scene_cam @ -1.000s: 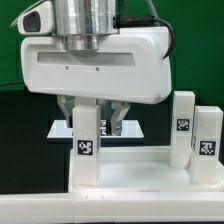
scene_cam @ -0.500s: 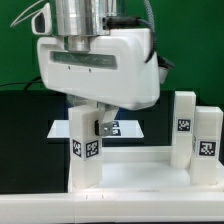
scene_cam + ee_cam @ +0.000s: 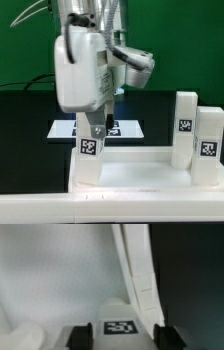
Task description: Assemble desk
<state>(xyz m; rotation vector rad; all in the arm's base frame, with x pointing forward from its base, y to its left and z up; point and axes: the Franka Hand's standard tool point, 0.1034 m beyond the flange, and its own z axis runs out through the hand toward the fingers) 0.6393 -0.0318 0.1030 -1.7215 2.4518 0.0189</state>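
The white desk top lies on the black table with its rim up. A short white leg with a tag stands upright in its corner socket at the exterior view's left. My gripper comes down from above and is shut on the top of this leg. In the wrist view the leg's tagged end sits between my two dark fingers, with the gripper over the desk top. Two more tagged legs stand upright at the exterior view's right.
The marker board lies flat on the black table behind the desk top. A green wall closes the back. In the wrist view the desk top's raised rim runs beside the black table.
My wrist has turned about a sixth of a turn about the vertical, so the wide hand now shows its narrow side. The gripper stays on the leg at the same spot.
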